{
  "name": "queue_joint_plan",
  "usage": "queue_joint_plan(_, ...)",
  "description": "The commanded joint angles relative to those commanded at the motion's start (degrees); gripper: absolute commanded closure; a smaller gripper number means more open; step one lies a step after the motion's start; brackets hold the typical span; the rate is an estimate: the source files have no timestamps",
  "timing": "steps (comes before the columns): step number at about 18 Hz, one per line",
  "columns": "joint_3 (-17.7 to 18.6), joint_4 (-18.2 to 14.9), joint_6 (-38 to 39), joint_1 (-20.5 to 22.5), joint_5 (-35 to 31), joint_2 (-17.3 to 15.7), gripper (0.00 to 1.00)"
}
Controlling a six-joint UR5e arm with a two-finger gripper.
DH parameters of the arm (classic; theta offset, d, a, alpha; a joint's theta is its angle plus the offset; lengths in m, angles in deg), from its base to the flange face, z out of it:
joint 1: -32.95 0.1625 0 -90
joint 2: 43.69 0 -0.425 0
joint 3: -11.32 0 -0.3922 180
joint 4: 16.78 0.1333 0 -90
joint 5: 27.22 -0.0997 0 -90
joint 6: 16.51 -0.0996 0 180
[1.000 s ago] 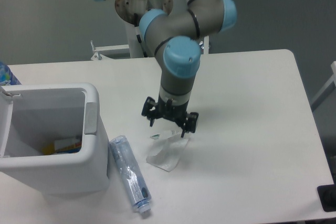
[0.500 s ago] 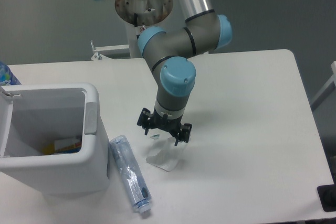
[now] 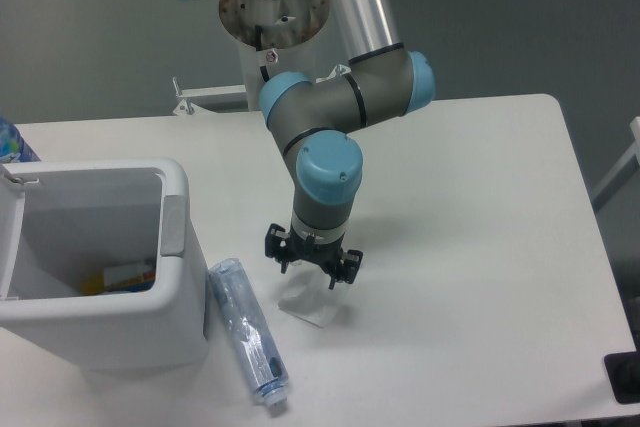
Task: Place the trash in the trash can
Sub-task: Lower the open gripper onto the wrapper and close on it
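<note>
While the grey and blue robot arm (image 3: pixel 322 117) reaches down from its mount at the back of a white table (image 3: pixel 480 237), its black two-finger gripper (image 3: pixel 310 269) hangs directly above a flat, crumpled white plastic wrapper (image 3: pixel 312 301) lying near the table's front middle. The fingers stand spread apart, one on each side, with nothing between them, and their tips sit just over the wrapper's upper edge; whether they touch it cannot be told. To the left of the wrapper, just apart from it, a clear bluish plastic bottle (image 3: pixel 248 330) lies on its side, running from upper left to lower right, with its white cap at the end nearest the table's front edge. The bottle's upper end rests close against the right wall of a boxy white trash can (image 3: pixel 175 277) with rounded corners and a grey side tab. The can stands upright at the table's left, open at the top, and a yellow and white item (image 3: pixel 125 276) shows at its bottom.
</note>
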State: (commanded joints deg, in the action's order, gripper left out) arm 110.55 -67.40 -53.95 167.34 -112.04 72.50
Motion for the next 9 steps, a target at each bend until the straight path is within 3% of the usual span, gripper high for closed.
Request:
queue_joint_plan(6,-0.18,-0.17,1.58,-0.26,0.09,0.00,0.85)
queue_joint_plan(9,-0.18,-0.26,1.67,-0.26,0.44,-0.35,0.90)
